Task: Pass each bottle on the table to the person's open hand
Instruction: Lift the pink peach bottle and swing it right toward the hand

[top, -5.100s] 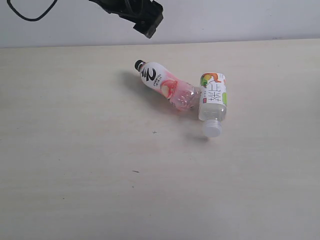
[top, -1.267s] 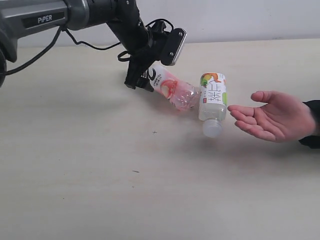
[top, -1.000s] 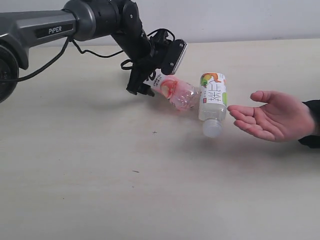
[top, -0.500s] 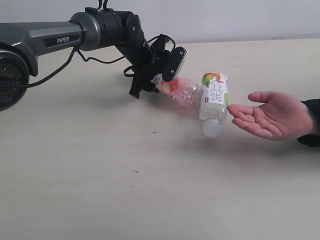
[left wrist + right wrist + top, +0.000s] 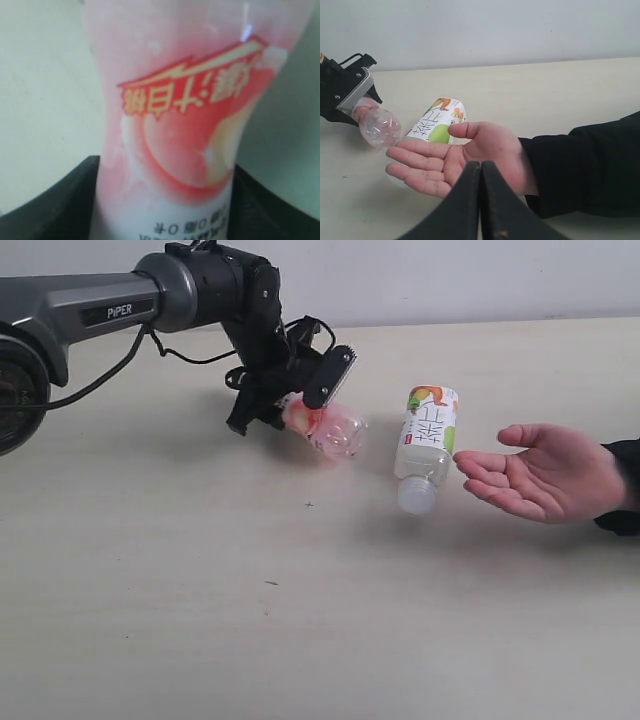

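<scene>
Pulled leftward since half a second back, the pink bottle [image 5: 335, 430] now sits clear of the orange-green bottle [image 5: 427, 435], which it had been touching. The orange-green bottle has swung a little, so its white cap points nearer and slightly left.

My left gripper [image 5: 292, 405] is clamped across the pink bottle's labelled upper part, left of centre on the far half of the table [image 5: 200, 620]. In the left wrist view both dark fingers [image 5: 65, 200] press against the label with the bottle [image 5: 175, 125] filling the gap. Its clear base points right and toward the near side. I cannot tell whether it is off the surface.

The orange-green bottle lies on its side right of centre. The person's open hand [image 5: 545, 475] is palm up just right of it, fingertips beside the label; I cannot tell whether they touch.

My right gripper [image 5: 480, 167] has its fingers closed tight together with nothing between them. In its own view it sits in front of the palm [image 5: 465, 160].
</scene>
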Robot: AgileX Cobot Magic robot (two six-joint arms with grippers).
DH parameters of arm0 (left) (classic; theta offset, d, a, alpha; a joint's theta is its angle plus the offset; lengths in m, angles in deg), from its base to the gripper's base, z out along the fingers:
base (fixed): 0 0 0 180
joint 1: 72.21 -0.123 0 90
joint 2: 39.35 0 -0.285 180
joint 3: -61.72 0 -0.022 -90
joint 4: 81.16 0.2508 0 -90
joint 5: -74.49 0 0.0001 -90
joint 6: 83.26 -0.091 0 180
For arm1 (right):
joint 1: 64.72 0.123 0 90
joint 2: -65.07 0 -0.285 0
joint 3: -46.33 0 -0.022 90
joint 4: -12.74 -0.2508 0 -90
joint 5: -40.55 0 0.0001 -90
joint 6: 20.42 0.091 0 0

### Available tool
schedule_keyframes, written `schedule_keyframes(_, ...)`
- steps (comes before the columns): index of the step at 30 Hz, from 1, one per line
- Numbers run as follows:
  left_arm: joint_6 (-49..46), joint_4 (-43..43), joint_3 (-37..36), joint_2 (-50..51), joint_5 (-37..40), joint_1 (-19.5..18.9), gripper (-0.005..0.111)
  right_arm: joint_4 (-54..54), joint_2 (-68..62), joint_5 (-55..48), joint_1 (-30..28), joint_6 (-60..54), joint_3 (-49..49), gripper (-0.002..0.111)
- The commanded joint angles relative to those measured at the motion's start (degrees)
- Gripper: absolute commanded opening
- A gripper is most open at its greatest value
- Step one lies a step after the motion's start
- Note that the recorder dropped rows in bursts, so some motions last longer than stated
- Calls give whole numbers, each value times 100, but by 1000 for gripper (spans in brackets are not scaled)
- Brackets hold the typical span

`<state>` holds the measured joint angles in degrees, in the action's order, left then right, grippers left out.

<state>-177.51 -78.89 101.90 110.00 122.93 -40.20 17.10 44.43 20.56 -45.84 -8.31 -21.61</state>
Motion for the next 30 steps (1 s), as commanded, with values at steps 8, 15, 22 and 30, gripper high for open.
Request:
schedule_keyframes(8,1961,698,-11,-814,1505,-7,0,7,17,81,-19,2,-30,0)
schedule_keyframes(15,4105,657,-11,-1462,2153,77,0,7,17,81,-19,2,-30,0)
schedule_keyframes(22,6793,697,-11,-1838,2153,571,0,7,17,81,-19,2,-30,0)
schedule_keyframes(30,9125,824,-11,-2111,2153,1341,0,7,17,81,-19,2,-30,0)
